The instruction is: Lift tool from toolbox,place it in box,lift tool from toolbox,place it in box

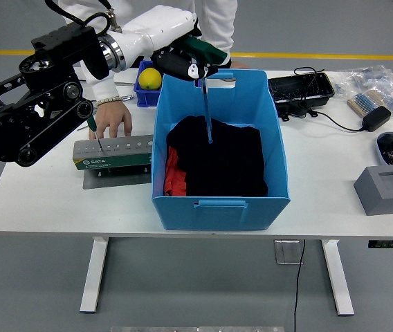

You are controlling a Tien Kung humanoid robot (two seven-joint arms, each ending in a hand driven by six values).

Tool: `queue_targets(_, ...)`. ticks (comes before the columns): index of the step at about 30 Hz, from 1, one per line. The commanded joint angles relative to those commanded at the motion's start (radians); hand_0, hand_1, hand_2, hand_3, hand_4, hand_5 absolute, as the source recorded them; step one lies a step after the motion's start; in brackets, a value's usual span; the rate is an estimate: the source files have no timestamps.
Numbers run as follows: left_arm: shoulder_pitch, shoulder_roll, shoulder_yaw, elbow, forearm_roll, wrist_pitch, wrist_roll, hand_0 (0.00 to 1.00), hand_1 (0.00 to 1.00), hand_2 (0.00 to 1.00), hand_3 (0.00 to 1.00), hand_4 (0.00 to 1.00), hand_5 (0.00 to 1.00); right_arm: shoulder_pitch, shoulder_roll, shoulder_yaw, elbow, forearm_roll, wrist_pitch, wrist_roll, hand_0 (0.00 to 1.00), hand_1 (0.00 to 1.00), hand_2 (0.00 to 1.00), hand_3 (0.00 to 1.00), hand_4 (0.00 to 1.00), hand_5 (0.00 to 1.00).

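My left hand (181, 62) reaches in from the left over the blue box (221, 205). It is shut on a green T-handle hex key (206, 104), whose steel shaft hangs down inside the box above a black cloth (221, 159). To the left of the box lies the grey tool rack (110, 153), with one green-handled key (92, 125) standing in it. A person's hand (113, 125) rests on the table just behind the rack. My right arm is out of sight.
A yellow ball (150, 78) lies in a small blue bin behind the box's left corner. To the right are a black tray with cables (300, 88), a power adapter (375, 118), a bag of parts (373, 77) and a grey block (385, 189).
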Motion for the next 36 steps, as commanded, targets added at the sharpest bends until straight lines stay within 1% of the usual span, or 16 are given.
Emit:
queue_targets(2, -0.005, -0.014, 0.044, 0.03, -0.036, -0.018, -0.015, 0.183, 0.002, 0.008, 0.033, 0.703, 0.472, 0.004, -0.002, -0.003, 0.0, 0.0, 0.001, 0.001, 0.709, 0.693, 0.755, 0.594, 0.851, 0.692)
queue_targets(6, -0.01, -0.035, 0.114, 0.061, -0.113, -0.031, -0.037, 0.183, 0.002, 0.008, 0.033, 0.703, 0.472, 0.008, -0.003, -0.006, 0.0, 0.002, 0.001, 0.002, 0.709, 0.693, 0.755, 0.594, 0.851, 0.692)
queue_targets(9, -0.019, -0.05, 0.196, 0.093, -0.19, -0.068, -0.042, 0.184, 0.002, 0.021, 0.041, 0.701, 0.459, 0.012, -0.005, -0.004, -0.001, -0.005, 0.003, 0.001, 0.71, 0.693, 0.755, 0.593, 0.85, 0.691)
queue_targets(13, -0.01, -0.07, 0.232, 0.113, -0.233, -0.109, -0.026, 0.184, 0.002, 0.021, 0.041, 0.701, 0.459, 0.018, -0.007, 0.002, -0.001, -0.014, 0.005, -0.001, 0.71, 0.693, 0.755, 0.593, 0.85, 0.691)
queue_targets(14, -0.008, -0.074, 0.233, 0.116, -0.242, -0.117, -0.02, 0.278, 0.096, 0.158, 0.217, 0.699, 0.44, 0.018, -0.007, 0.003, -0.001, -0.016, 0.005, -0.002, 0.709, 0.693, 0.754, 0.592, 0.85, 0.69)
queue_targets(16, -0.005, -0.084, 0.239, 0.124, -0.266, -0.139, -0.002, 0.278, 0.096, 0.158, 0.217, 0.699, 0.44, 0.021, -0.009, 0.011, -0.001, -0.027, 0.006, -0.004, 0.709, 0.693, 0.754, 0.592, 0.85, 0.69)
queue_targets(19, 0.0, -0.097, 0.251, 0.137, -0.29, -0.15, 0.002, 0.278, 0.096, 0.158, 0.217, 0.699, 0.44, 0.024, -0.01, 0.019, -0.001, -0.039, 0.007, -0.007, 0.709, 0.693, 0.754, 0.592, 0.85, 0.69)
queue_targets(20, 0.002, -0.105, 0.257, 0.146, -0.296, -0.151, 0.001, 0.434, 0.389, 0.452, 0.523, 0.743, 0.431, 0.025, -0.011, 0.02, -0.001, -0.041, 0.007, -0.008, 0.709, 0.691, 0.754, 0.593, 0.851, 0.69)
queue_targets(22, 0.006, -0.114, 0.262, 0.156, -0.301, -0.148, -0.002, 0.434, 0.389, 0.452, 0.523, 0.743, 0.431, 0.027, -0.012, 0.02, -0.001, -0.043, 0.008, -0.008, 0.709, 0.691, 0.754, 0.593, 0.851, 0.69)
queue_targets(25, 0.007, -0.128, 0.259, 0.169, -0.296, -0.128, -0.019, 0.434, 0.389, 0.452, 0.523, 0.743, 0.431, 0.029, -0.014, 0.015, -0.001, -0.045, 0.008, -0.009, 0.709, 0.691, 0.754, 0.593, 0.851, 0.69)
queue_targets(26, 0.007, -0.129, 0.258, 0.17, -0.295, -0.123, -0.022, 0.575, 0.599, 0.681, 0.628, 0.904, 0.525, 0.029, -0.014, 0.014, -0.001, -0.045, 0.008, -0.009, 0.709, 0.691, 0.754, 0.593, 0.852, 0.69)
queue_targets(29, 0.005, -0.141, 0.236, 0.178, -0.282, -0.069, -0.063, 0.575, 0.599, 0.681, 0.628, 0.904, 0.525, 0.033, -0.016, 0.007, -0.001, -0.048, 0.009, -0.011, 0.709, 0.691, 0.754, 0.593, 0.852, 0.69)
queue_targets(30, 0.004, -0.143, 0.229, 0.18, -0.276, -0.049, -0.074, 0.575, 0.599, 0.681, 0.628, 0.904, 0.525, 0.033, -0.016, 0.007, 0.0, -0.051, 0.009, -0.012, 0.709, 0.691, 0.754, 0.593, 0.852, 0.69)
queue_targets(31, 0.004, -0.146, 0.215, 0.181, -0.261, -0.016, -0.093, 0.575, 0.599, 0.681, 0.628, 0.904, 0.525, 0.033, -0.017, 0.008, 0.001, -0.056, 0.009, -0.013, 0.709, 0.691, 0.754, 0.593, 0.852, 0.69)
queue_targets(32, 0.006, -0.149, 0.2, 0.181, -0.246, 0.011, -0.109, 0.766, 0.754, 0.855, 0.784, 0.945, 0.538, 0.033, -0.018, 0.008, 0.002, -0.059, 0.009, -0.015, 0.709, 0.69, 0.754, 0.593, 0.852, 0.69)
queue_targets(36, 0.027, -0.151, 0.108, 0.173, -0.23, 0.124, -0.18, 0.766, 0.754, 0.855, 0.784, 0.945, 0.538, 0.032, -0.02, 0.003, 0.004, -0.057, 0.008, -0.015, 0.709, 0.69, 0.754, 0.593, 0.852, 0.69)
